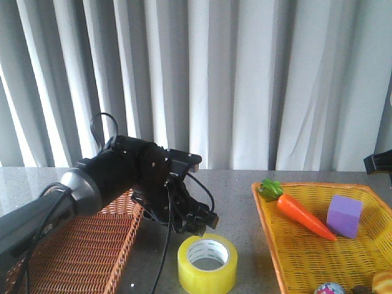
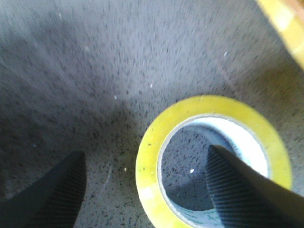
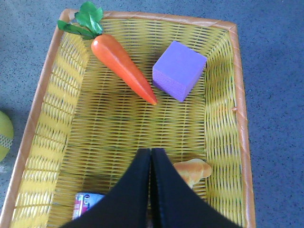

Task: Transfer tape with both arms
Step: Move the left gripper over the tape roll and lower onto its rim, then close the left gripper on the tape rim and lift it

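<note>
The tape (image 1: 207, 262), a yellow roll with a white core, lies flat on the grey table between the two baskets. My left arm (image 1: 116, 174) reaches over it from the left. In the left wrist view the left gripper (image 2: 145, 152) is open just above the tape (image 2: 156, 142). One finger (image 2: 247, 190) hangs over the core's hole and the other finger (image 2: 52, 194) is outside the roll, so its wall lies between them. My right gripper (image 3: 151, 153) is shut and empty, above the yellow basket (image 3: 52, 61). Only a black piece of the right arm (image 1: 378, 162) shows in the front view.
A brown wicker basket (image 1: 92, 245) sits under my left arm. The yellow basket (image 1: 269, 233) at the right holds a carrot (image 3: 123, 66), a purple cube (image 3: 179, 70), a bread roll (image 3: 192, 172) and a small can (image 3: 85, 204). Curtains hang behind the table.
</note>
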{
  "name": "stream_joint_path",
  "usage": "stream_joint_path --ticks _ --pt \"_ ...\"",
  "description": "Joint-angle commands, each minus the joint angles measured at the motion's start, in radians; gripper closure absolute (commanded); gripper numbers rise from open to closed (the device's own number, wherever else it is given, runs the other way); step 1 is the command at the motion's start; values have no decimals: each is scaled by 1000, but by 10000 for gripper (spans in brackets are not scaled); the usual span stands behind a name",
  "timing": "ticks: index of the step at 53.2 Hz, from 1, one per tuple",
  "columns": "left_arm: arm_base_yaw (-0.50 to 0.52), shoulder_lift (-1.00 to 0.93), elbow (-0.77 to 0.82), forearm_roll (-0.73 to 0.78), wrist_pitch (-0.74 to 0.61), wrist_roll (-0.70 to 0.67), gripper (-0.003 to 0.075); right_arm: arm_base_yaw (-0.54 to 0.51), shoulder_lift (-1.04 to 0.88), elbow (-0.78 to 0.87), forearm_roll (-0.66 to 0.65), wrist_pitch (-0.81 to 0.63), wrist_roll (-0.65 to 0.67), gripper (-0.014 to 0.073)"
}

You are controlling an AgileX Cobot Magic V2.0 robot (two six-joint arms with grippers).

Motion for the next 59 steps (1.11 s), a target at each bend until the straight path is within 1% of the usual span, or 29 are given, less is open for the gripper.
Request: stream_joint_path --ticks 1,8,25,31,34,38,42,48,55,57,59 --pt "-3 -37 -34 -19 -21 -16 217 -7 -34 -24 -5 -48 0 603" --pt "-3 -14 -35 -19 -2 -36 217 -7 -34 -24 -5 -48 0 603" --pt "-3 30 -35 -20 65 -37 217 -7 -34 -24 -5 -44 0 602" --pt "-3 48 -35 -36 63 -38 222 -7 -34 -24 -5 -44 0 601" --pt "-3 52 -35 -47 49 -42 239 -7 -34 -24 -5 -44 0 601" --pt "-2 52 -35 -68 24 -68 286 -7 -34 -24 -5 -44 0 601" --pt "-2 51 -35 -78 1 -95 361 -7 -34 -24 -5 -44 0 601" --pt "-2 51 -35 -84 0 -116 514 -7 -34 -24 -5 -44 0 601" --pt "-2 48 -35 -57 -7 -114 701 -7 -34 -24 -5 -44 0 601" --pt "-2 46 -36 -53 -11 -114 729 -7 -34 -24 -5 -44 0 601" --pt "-2 40 -38 -53 -20 -114 729 -7 -34 -24 -5 -44 0 601"
